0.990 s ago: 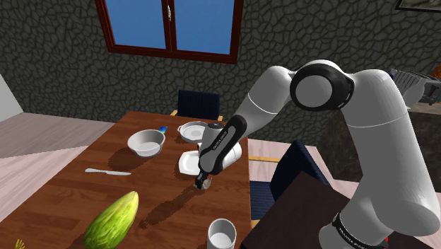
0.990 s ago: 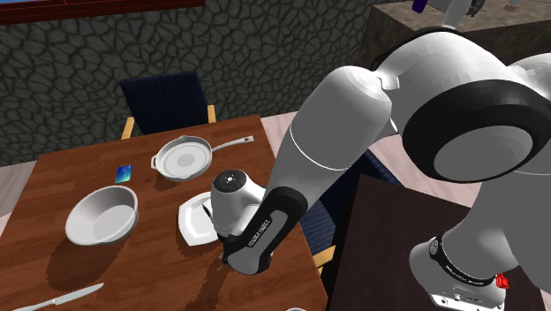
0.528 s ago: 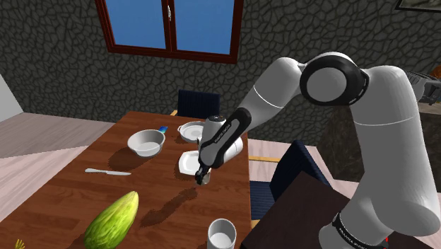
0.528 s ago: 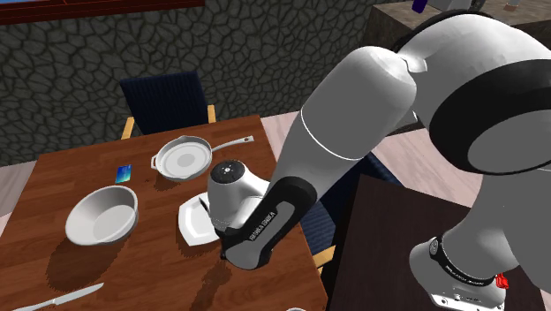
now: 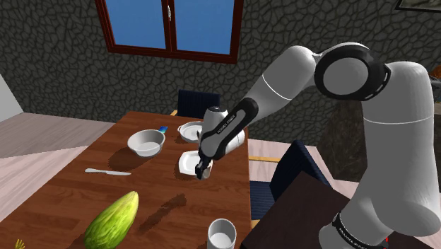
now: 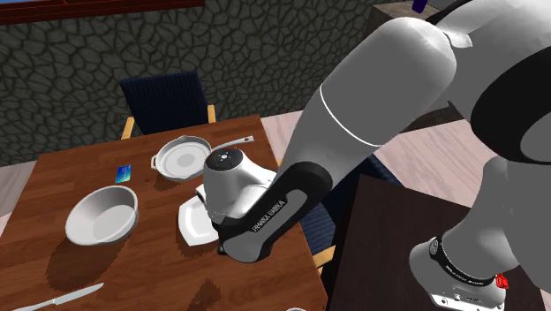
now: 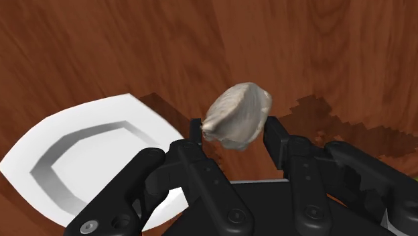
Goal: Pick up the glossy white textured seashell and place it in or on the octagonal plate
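Just beside the octagonal plate (image 7: 100, 115), over bare table (image 7: 315, 47) rather than over the plate itself: pale grey-white, ridged seashell (image 7: 238, 115) pinched between the jaws, parted only by the shell's width and pressed against its two flanks, with most of the shell standing out past the tips. Apparently lifted clear of the wood, to judge by the shadow thrown on the table beyond the plate's rim.

Step in hand, as judged: carry across to the plate, then release.

For a clean finish:
- Translate sideways until centred over the plate's sunken middle, not merely past its raised border.
- Keep height level during the crossing, so as to clear the rim.
- Lower until close above the white surface before parting the jaws; a rounded shell let go from height likely to roll or skate off the plate.
- Avoid any twist of the wrist, given a grip that looks shallow and near one end of the shell.
- Open slowly, then withdraw straight upward.

Also on the table: pan (image 5: 189, 130) near the plate, toward the shoulder view's top; bowl (image 5: 146, 142) apart from the plate, toward that view's left; knife (image 5: 107, 172), green vegetable (image 5: 113, 219) and cup (image 5: 222, 233) well apart from the plate, toward that view's bottom. None judged to lie in the short path to the plate.
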Motion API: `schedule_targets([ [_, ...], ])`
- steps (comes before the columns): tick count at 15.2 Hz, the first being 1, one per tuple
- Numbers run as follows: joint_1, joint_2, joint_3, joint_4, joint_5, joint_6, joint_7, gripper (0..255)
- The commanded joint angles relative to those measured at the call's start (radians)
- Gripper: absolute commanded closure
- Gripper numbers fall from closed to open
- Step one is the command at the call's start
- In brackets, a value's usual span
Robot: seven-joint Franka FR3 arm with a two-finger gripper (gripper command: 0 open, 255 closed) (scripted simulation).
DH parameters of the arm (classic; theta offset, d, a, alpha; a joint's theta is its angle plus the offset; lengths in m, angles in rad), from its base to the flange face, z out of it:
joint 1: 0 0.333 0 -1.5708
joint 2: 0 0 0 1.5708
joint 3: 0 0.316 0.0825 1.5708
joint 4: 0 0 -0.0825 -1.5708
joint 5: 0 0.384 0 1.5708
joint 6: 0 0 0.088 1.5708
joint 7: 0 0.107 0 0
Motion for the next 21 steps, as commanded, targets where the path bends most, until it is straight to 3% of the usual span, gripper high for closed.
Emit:
schedule_targets([
  [1,0.001,-0.024,-0.002,-0.003,-0.002,-0.021,0.004,255],
  [2,0.001,-0.036,-0.003,-0.005,-0.004,-0.031,0.006,255],
  [6,-0.033,0.058,-0.020,0.167,-0.018,-0.115,-0.026,255],
  [14,-0.090,0.286,-0.046,0.589,-0.042,-0.318,-0.071,255],
  [21,-0.093,0.355,-0.044,0.621,-0.040,-0.282,-0.080,255],
])
